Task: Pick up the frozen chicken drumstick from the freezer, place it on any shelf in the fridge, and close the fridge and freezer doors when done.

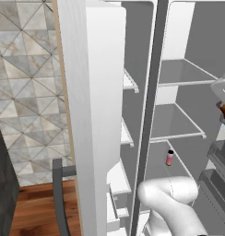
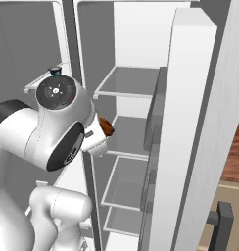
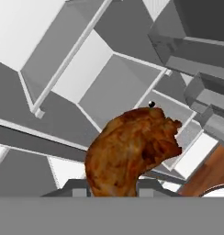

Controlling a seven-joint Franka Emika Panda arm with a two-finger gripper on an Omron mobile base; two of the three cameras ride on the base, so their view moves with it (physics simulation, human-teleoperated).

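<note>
Held item: glossy orange-brown frozen chicken drumstick (image 3: pixel 132 153), lumpy and mottled, centre-bottom of the hand view; a sliver (image 2: pixel 106 127) shows left of centre in the right base view, in front of the fridge shelves.
Gripper: two-finger gripper (image 3: pixel 113 190), jaws drawn narrow on the drumstick; fingertips visible on either side of the meat.
Fridge: wide light-grey fridge compartment (image 1: pixel 188 115), right half of the left base view, with smooth grey translucent shelves edged by pale rims.
Freezer: narrow freezer compartment (image 1: pixel 127 133), centre of the left base view; opaque white shelves, white drawers lower down, mostly hidden behind the open door.
Doors: tall light-grey door (image 1: pixel 93 115), matte, standing open; dark grey bar handle (image 1: pixel 59 193) at lower left, cut off by the frame's edge.
Other: small pink bottle with dark cap (image 1: pixel 169 157), upright on a fridge shelf.
Arm: white rounded arm (image 2: pixel 53 132), blocking the left of the right base view.
</note>
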